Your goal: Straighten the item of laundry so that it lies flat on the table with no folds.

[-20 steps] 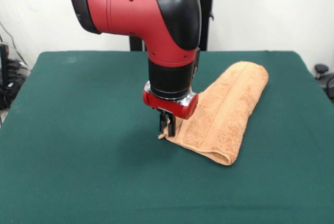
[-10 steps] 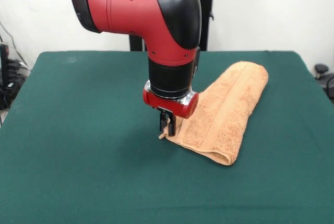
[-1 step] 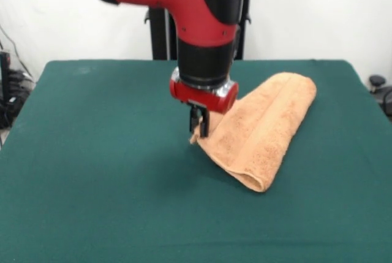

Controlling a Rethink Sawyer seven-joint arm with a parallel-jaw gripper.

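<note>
The red and black robot arm (image 3: 202,24) comes down over the middle of the wide, dark green felt-covered worktop (image 3: 92,171). Its black claw (image 3: 198,129) hangs below a red wrist ring and is closed on the corner of the orange-tan terry towel (image 3: 263,134), pinching the cloth between its fingers. That pinched corner sits lifted a little off the green surface, with a pale sliver of fabric showing just beside the claw tips.

The towel is folded over on itself into a long, thick band. From the worktop's centre it lies toward 3 o'clock, running on a slant: one rounded end points to about 1 o'clock near the far right part of the worktop, the other rounded, doubled end points to about 7 o'clock, nearer the camera. The gripped corner sticks out at the 9 o'clock side of the band. A woven stripe runs along the length of the upper layer. The fold at the lower end is plump, the two layers curling round together.

The rest of the towel rests on the green cloth. Behind the worktop stands a black upright post (image 3: 160,33) against a white wall (image 3: 318,11).
</note>
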